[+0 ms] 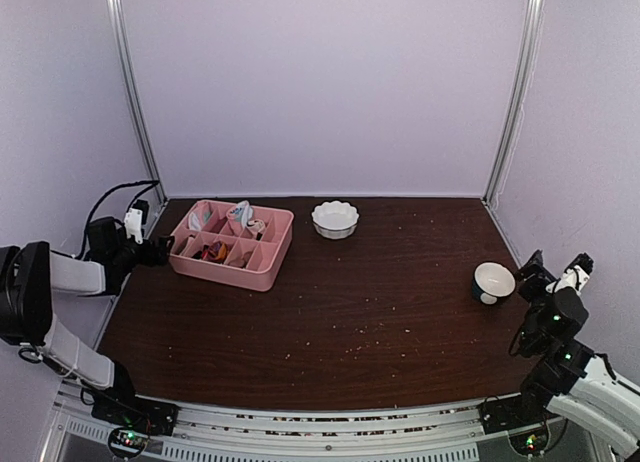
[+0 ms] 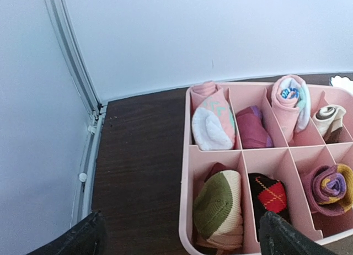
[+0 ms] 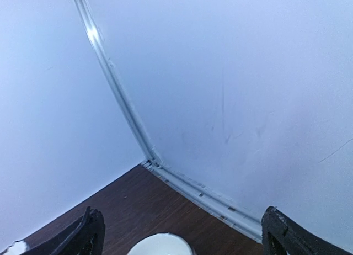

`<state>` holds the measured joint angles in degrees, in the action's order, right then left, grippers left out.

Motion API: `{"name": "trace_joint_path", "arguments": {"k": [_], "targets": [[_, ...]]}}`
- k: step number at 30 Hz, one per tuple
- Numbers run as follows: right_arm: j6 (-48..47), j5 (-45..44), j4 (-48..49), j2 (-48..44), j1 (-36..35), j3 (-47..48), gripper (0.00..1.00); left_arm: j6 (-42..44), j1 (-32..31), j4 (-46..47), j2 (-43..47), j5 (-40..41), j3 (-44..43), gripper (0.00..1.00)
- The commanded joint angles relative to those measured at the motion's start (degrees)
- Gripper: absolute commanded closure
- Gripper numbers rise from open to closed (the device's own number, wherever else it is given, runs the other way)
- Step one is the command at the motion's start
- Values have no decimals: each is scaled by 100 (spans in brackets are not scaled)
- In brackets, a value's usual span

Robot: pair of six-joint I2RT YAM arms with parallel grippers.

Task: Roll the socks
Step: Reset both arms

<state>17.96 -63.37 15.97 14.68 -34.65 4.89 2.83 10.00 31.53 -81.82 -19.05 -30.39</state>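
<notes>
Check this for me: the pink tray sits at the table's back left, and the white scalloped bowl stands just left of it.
One thing is off: the bowl stands to the right of the tray, not its left. The top external view shows it. The tray does sit at the back left of the table.

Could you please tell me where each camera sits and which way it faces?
Top external: above and behind the bases, looking down at the table and back wall; left arm and right arm at its edges.
Left wrist: on the left arm, facing the pink organizer of rolled socks; left gripper fingertips at the bottom.
Right wrist: on the right arm, facing a wall corner above the cup; right gripper fingertips at the bottom.
Shared: top and left wrist see the organizer; top and right wrist, the cup.
</notes>
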Motion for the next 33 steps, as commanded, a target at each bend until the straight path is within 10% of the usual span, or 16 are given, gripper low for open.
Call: {"name": "trace_joint_path", "arguments": {"k": [1,14,26,33], "targets": [[-2140,249,2234,-133,674,-1093,0,-184,-79,1294,87,382,389,2],[-2243,3026,4783,5080,1980,201,0,24,-375,1349,145,878,468,2],[-2072,5634,5086,6327,2778,706,0,-82,-641,2719,-29,1988,1130,2],[-1780,5601,4518,6285,2991,973,0,-62,-641,2582,22,1914,1105,2]]}}
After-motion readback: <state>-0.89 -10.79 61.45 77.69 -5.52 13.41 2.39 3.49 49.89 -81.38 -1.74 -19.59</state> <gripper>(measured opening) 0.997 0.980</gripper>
